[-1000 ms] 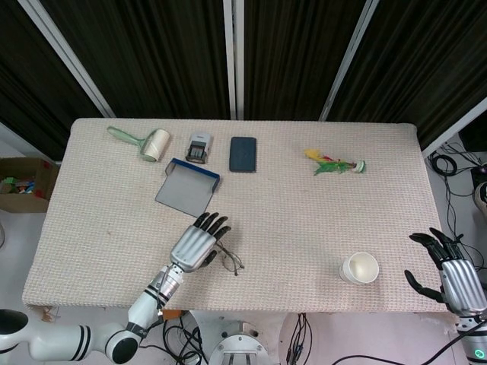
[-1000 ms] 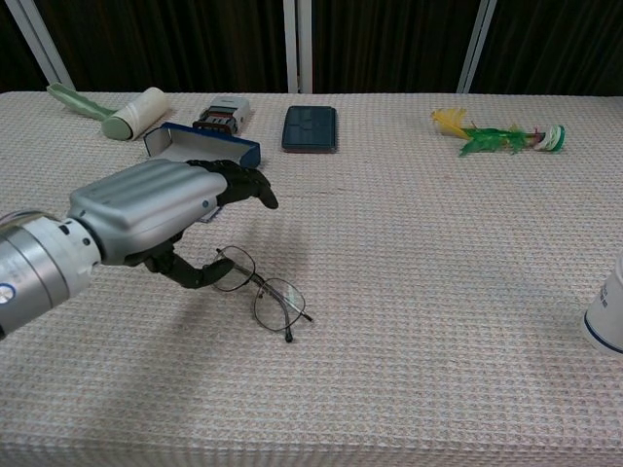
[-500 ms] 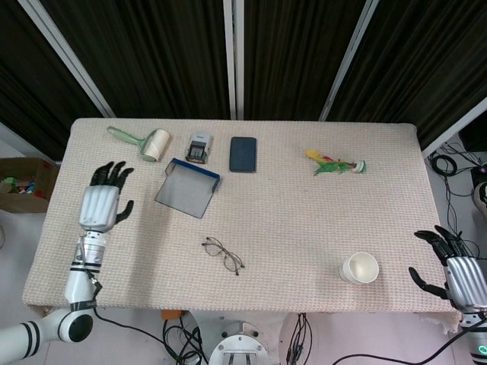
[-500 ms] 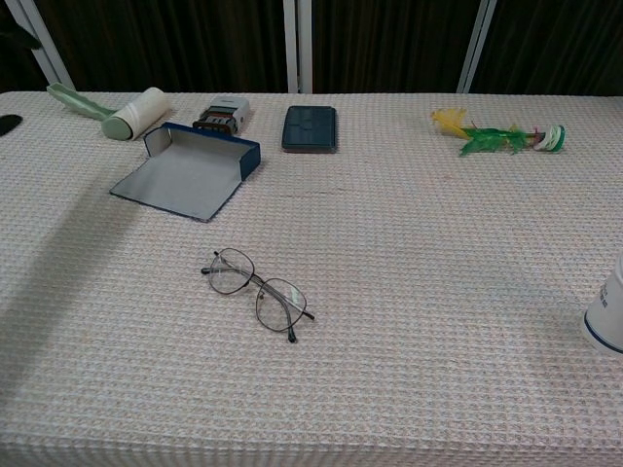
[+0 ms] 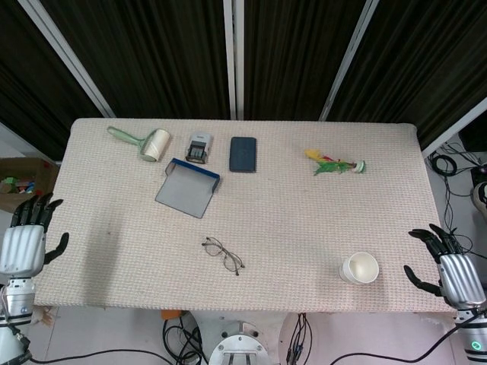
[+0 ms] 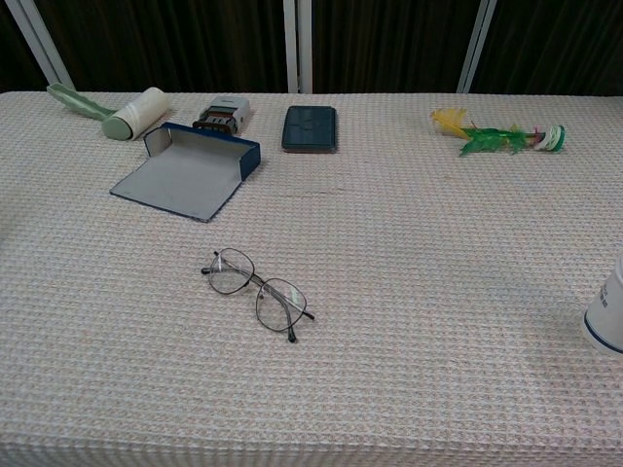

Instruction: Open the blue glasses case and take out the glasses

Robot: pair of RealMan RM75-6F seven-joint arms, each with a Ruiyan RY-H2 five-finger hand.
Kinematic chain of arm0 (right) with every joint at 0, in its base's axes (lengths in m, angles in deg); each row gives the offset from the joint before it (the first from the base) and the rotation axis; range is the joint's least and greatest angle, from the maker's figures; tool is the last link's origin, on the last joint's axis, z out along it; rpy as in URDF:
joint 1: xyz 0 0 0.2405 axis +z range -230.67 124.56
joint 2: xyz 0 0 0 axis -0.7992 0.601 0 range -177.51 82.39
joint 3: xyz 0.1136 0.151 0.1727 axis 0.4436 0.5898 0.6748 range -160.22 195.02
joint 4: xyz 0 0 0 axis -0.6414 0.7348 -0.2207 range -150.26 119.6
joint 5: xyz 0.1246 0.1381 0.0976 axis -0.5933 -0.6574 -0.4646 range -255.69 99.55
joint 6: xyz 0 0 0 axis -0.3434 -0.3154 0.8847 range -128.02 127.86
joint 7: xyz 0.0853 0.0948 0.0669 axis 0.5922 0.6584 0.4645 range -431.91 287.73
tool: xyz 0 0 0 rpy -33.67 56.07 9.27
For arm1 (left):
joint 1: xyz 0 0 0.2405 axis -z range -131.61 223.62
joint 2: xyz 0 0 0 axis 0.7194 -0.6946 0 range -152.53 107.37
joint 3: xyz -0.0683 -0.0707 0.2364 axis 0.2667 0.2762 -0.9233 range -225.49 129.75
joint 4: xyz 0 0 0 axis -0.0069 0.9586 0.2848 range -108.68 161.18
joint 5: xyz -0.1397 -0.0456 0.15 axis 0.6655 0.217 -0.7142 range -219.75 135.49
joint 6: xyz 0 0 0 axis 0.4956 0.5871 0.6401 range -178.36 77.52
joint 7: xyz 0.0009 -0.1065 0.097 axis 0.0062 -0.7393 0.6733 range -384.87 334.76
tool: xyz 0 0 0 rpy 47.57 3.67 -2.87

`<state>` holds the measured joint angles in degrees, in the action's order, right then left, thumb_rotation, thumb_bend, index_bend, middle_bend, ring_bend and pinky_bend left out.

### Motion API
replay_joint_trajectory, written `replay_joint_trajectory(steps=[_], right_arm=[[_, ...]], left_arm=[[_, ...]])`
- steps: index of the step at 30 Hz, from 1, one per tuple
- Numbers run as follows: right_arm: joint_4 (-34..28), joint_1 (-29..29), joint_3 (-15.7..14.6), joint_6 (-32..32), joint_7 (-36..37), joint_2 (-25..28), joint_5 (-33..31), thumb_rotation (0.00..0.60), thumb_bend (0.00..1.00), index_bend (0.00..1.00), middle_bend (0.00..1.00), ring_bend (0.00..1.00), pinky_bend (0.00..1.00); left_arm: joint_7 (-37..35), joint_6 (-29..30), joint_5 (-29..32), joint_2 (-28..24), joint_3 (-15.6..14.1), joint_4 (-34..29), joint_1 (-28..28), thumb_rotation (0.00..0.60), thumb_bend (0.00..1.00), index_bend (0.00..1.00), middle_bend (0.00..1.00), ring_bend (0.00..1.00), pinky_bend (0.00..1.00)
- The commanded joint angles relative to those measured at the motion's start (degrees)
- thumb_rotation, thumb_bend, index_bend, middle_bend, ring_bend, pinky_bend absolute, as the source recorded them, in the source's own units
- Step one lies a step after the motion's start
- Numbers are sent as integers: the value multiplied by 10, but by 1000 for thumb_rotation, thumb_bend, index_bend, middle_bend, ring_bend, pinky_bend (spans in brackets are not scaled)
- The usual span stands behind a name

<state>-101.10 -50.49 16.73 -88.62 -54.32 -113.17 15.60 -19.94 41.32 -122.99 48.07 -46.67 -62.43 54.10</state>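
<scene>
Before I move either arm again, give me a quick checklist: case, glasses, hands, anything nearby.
1. Blue glasses case open, lid flat on the table: ok.
2. Glasses out of the case, lying on the cloth apart from it: ok.
3. Left hand holds nothing, fingers apart, off the table's left edge: ok.
4. Right hand holds nothing, beyond the right edge: ok.
5. Paper cup upright, apart from the glasses: ok.
6. Glasses lenses undamaged: cannot tell.
</scene>
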Motion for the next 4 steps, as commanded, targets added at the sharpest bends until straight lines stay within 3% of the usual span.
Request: replay_joint_trajectory(steps=[1, 4], right_arm=[[-4, 5, 0, 7, -4, -1, 1, 600, 240, 241, 237, 67, 185], [-8, 12, 1, 17, -6, 0, 1, 600, 240, 241, 237, 67, 185]], left_arm=[[13, 49, -57, -12, -41, -19, -37, 600, 343, 191, 106, 51, 110], [19, 41, -67, -23, -53, -41, -45, 600, 339, 191, 106, 51, 110]])
